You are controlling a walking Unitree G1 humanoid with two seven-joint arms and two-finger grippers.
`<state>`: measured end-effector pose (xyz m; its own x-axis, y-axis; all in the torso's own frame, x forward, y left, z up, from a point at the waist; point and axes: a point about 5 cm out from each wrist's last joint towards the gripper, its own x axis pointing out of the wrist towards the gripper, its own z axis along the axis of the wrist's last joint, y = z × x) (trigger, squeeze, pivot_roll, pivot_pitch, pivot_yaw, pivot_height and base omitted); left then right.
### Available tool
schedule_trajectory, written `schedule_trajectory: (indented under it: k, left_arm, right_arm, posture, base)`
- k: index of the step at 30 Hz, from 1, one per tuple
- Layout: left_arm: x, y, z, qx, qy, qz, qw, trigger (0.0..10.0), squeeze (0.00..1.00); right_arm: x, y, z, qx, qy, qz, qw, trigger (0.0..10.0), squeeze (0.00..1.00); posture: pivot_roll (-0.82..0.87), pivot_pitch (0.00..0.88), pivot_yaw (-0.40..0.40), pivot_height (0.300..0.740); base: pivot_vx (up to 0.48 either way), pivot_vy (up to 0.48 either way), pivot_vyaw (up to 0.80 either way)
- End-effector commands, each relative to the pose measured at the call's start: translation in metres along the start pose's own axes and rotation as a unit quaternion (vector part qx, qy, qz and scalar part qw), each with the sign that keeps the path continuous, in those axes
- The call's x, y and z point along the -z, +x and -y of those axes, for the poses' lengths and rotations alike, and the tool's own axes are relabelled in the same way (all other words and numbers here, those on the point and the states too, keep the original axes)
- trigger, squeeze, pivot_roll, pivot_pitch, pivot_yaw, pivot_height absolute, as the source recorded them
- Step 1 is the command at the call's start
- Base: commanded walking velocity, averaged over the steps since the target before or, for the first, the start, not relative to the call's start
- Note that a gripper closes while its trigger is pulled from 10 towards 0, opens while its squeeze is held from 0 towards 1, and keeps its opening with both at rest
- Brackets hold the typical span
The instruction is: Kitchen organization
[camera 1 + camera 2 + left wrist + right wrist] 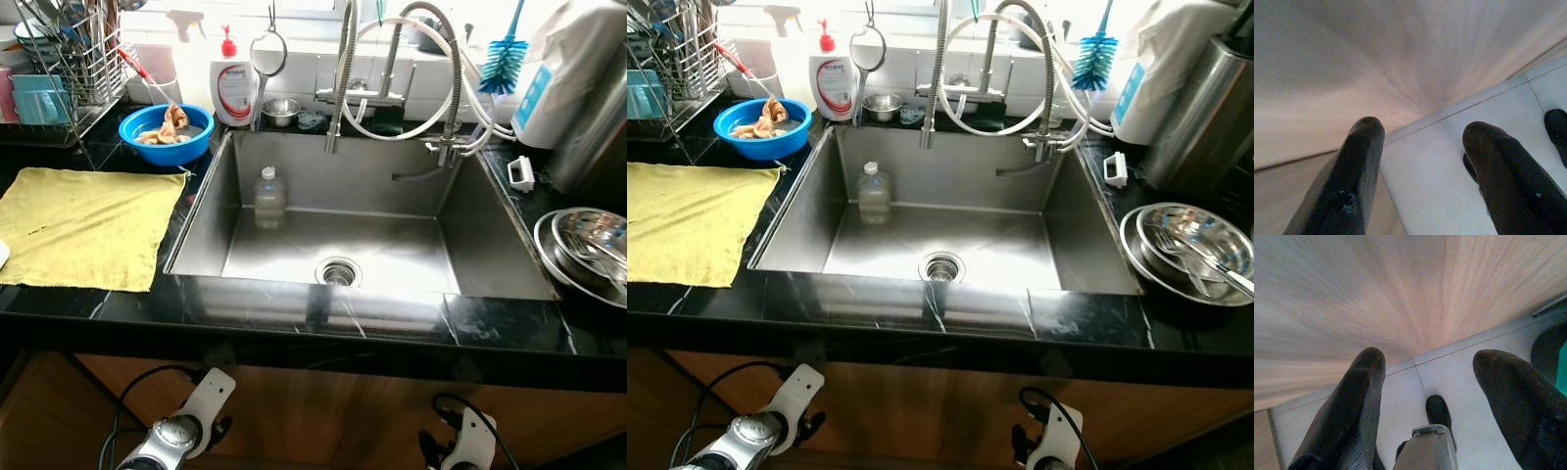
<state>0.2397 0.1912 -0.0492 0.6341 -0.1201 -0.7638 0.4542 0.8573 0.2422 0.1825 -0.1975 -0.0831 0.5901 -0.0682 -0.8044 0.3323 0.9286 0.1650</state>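
A steel sink is set in a black stone counter. A clear plastic bottle stands upright inside it near the back left wall. Left of the sink lies a yellow cloth, and behind it a blue bowl holds scraps. Both arms hang low in front of the wooden cabinet. My left gripper is open over pale floor tiles. My right gripper is open too, with nothing between its fingers.
A dish rack stands at the back left, a soap bottle and a small steel bowl behind the sink. A spring faucet arches over the basin. Stacked steel bowls and a steel appliance sit on the right.
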Motion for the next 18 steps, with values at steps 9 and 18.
schedule_trajectory:
  k: [9, 18]
  left_arm:
    - [0.0112, -0.0029, -0.0032, -0.004, 0.004, -0.017, 1.0, 10.0, 0.0]
    - [0.008, -0.002, -0.0026, -0.006, 0.007, -0.013, 1.0, 10.0, 0.0]
  right_arm:
    - [0.0061, -0.0027, 0.0089, 0.006, -0.013, 0.001, 1.0, 10.0, 0.0]
    - [0.0074, -0.0034, 0.0108, 0.005, -0.016, 0.001, 1.0, 10.0, 0.0]
  posture:
    - [0.02, 0.0, -0.032, 0.74]
    - [0.01, 0.0, -0.034, 0.74]
  base:
    - [0.0, -0.297, 0.48]
    - [0.0, -0.091, 0.0]
